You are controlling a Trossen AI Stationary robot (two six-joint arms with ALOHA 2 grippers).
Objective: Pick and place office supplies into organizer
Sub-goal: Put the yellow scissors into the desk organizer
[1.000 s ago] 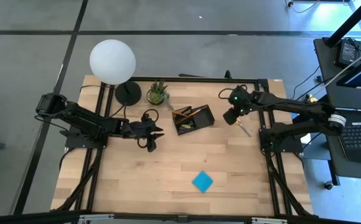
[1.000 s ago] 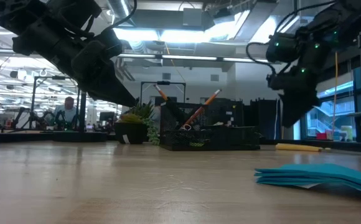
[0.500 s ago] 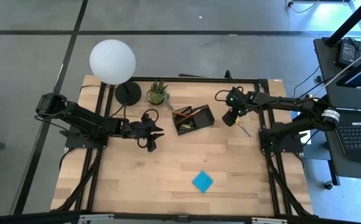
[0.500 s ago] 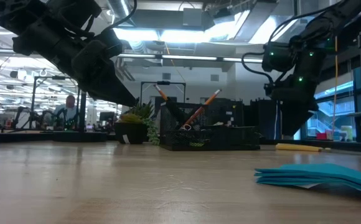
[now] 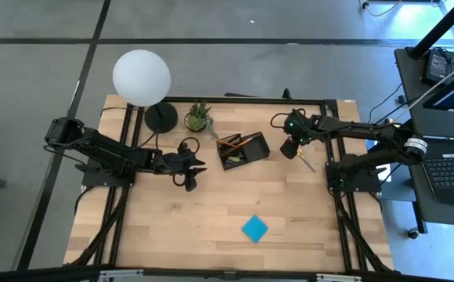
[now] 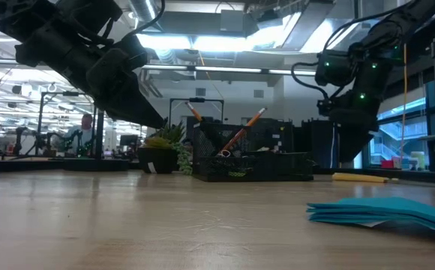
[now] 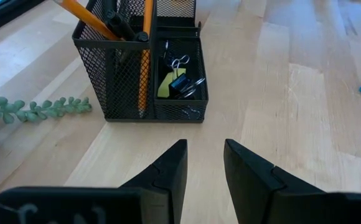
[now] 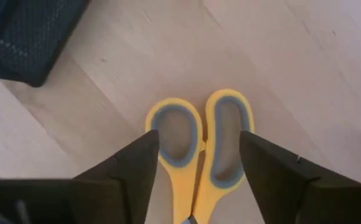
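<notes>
Pale wooden table (image 5: pixel 211 211) carries the black mesh organizer (image 5: pixel 243 150) near its far edge, pencils (image 7: pixel 144 50) leaning inside and clips (image 7: pixel 180 81) in its low compartment. Reaching in from the right edge, the right gripper (image 8: pixel 198 155) hangs low just right of the organizer, fingers spread on either side of the yellow-handled scissors (image 8: pixel 199 140), which lie flat with loops toward the organizer. Left of the organizer, the left gripper (image 7: pixel 204 163) waits with fingers slightly parted, holding nothing.
</notes>
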